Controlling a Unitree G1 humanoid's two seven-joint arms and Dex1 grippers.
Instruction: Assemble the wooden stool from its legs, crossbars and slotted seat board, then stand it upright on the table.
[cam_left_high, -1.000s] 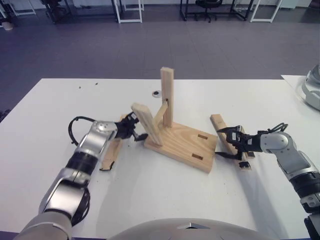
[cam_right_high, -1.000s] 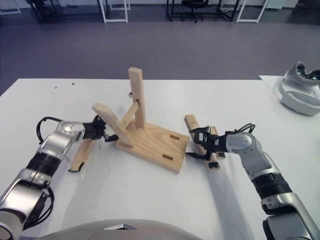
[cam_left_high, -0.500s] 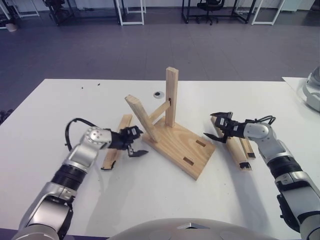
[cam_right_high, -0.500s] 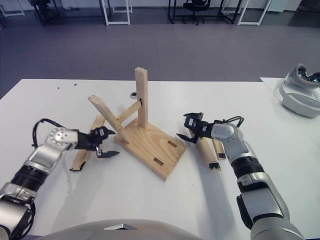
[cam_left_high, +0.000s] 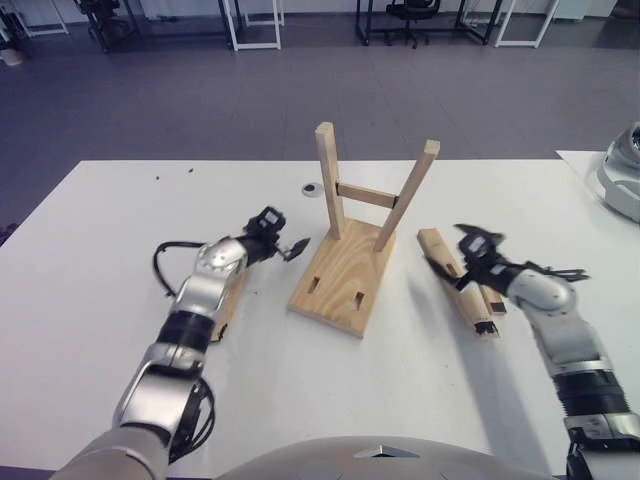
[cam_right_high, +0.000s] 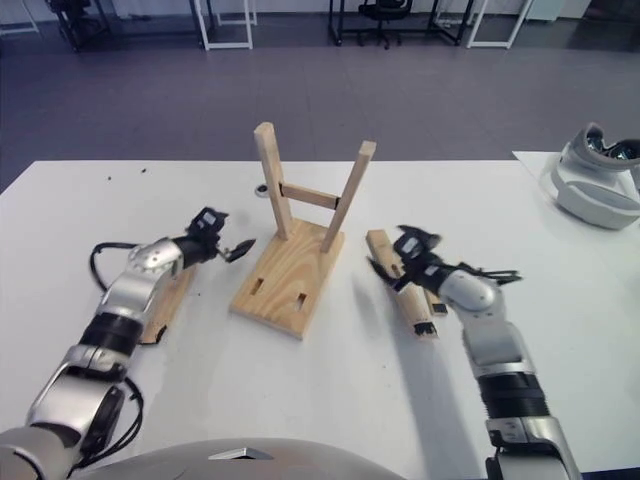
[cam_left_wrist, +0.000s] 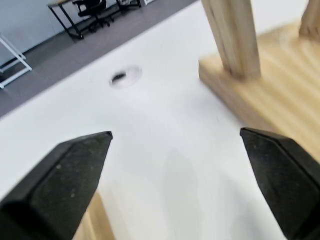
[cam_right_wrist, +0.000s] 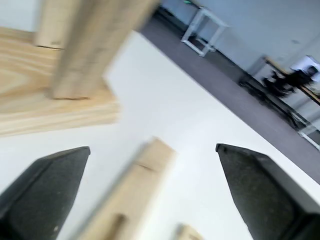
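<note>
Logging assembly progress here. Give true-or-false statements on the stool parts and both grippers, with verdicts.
1. Two upright pale wooden legs stand in the flat slotted wooden seat board, joined by a short wooden crossbar. True.
2. Every slot in the board is filled. False: two near slots are empty.
3. The left gripper holds a leg. False: it is open, empty, beside the board.
4. Loose wooden pieces lie on the white table by the open right gripper. True.

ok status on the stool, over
Left gripper, right gripper open, empty. Seat board carries two legs, one crossbar; two slots unfilled. Loose pieces by each gripper, nothing blocking.
</note>
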